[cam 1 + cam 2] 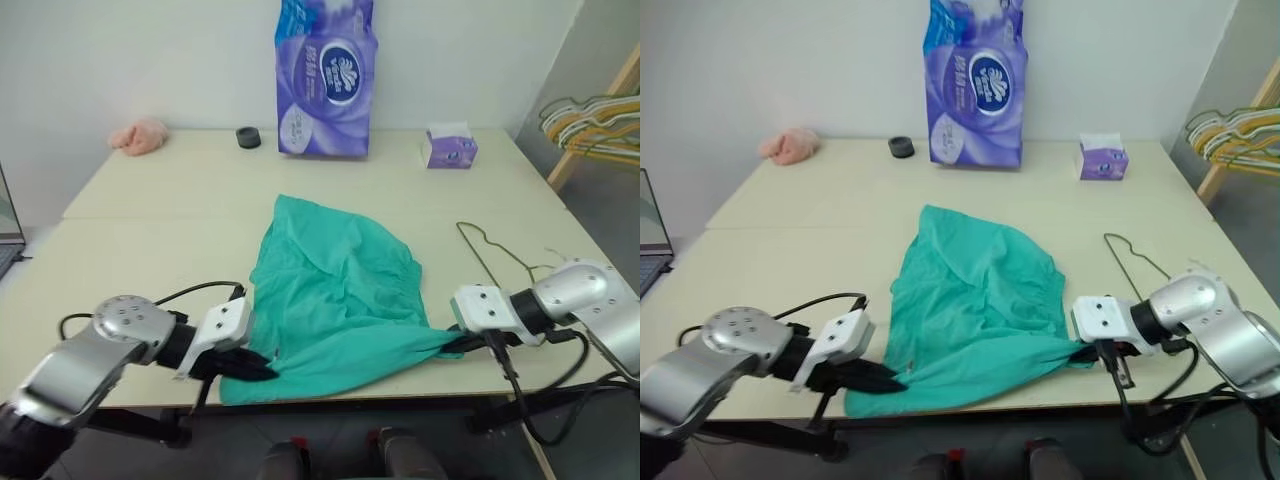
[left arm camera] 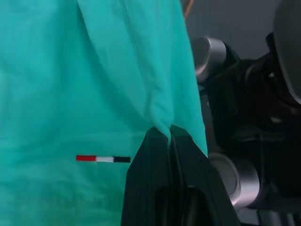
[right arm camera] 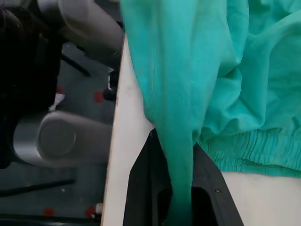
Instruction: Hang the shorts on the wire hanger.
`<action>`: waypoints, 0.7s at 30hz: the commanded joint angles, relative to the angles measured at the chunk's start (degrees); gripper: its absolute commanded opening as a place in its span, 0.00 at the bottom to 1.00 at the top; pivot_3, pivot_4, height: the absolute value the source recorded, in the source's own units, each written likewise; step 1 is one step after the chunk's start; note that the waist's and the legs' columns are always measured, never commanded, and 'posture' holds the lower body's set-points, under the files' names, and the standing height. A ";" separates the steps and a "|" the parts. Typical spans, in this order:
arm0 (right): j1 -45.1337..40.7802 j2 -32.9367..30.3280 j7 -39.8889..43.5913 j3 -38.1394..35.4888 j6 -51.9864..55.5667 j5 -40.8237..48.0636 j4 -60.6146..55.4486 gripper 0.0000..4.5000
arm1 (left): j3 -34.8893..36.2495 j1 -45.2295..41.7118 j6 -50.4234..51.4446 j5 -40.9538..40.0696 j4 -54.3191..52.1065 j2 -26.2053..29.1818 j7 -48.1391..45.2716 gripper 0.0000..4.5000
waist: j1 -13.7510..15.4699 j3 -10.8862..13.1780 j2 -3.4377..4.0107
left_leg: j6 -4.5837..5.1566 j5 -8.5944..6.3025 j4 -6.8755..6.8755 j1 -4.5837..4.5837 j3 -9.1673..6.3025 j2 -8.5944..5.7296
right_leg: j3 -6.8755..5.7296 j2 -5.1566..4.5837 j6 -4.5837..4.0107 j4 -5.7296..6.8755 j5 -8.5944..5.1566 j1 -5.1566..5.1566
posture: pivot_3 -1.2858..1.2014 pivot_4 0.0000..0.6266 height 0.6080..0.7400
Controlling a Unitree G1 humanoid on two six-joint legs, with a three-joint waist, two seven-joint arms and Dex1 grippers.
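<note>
Teal-green soft fabric shorts (image 1: 340, 290) pinched at opposite corners by left fingers (image 1: 262, 368) and right fingers (image 1: 447, 342); next, carrying toward back of table.

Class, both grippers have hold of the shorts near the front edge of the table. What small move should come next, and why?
Probably lift the shorts off the table. The left gripper and right gripper are each shut on a near corner, while the wire hanger lies apart, beyond the right gripper, and the cloth must rise before going toward the back of the table.
</note>
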 commanded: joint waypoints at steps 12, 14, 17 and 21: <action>-75.97 21.49 -71.61 6.48 -52.45 -34.76 87.48 0.02 | -13.79 -92.15 -48.05 46.92 86.20 -14.83 72.87 0.00 | -2.30 0.24 -0.39 | -1.24 1.97 -0.46 -4.23 0.25 -0.08 | 0.30 -0.46 -0.30 0.22 1.93 -4.90 | 0.47 0.11 1.00; -75.58 19.77 -75.07 5.42 -59.58 -35.44 86.78 0.02 | -18.71 -94.03 -54.52 54.98 85.13 -10.76 77.82 0.00 | -3.14 0.24 -0.38 | -1.31 1.92 -0.63 -4.81 0.43 -0.19 | 0.37 -0.63 -0.31 0.23 1.92 -5.90 | 0.47 0.11 1.00; -66.46 20.23 -66.94 5.09 -66.60 -33.70 85.85 0.02 | -22.56 -87.20 -60.71 59.25 84.91 -7.65 71.24 0.00 | -3.26 -0.61 -0.10 | -1.21 1.86 -1.43 -4.22 0.99 -0.22 | 0.23 -0.83 -0.30 0.13 1.91 -5.82 | 0.47 0.12 1.00; -52.74 23.01 -52.24 3.34 -66.59 -29.13 83.67 0.02 | -24.01 -71.95 -64.75 59.70 83.07 -3.70 56.84 0.00 | -3.66 -0.48 -0.02 | 0.35 0.86 -1.40 -2.35 1.69 -0.21 | 0.11 -0.68 -0.59 -0.34 0.89 -3.47 | 0.47 0.12 1.00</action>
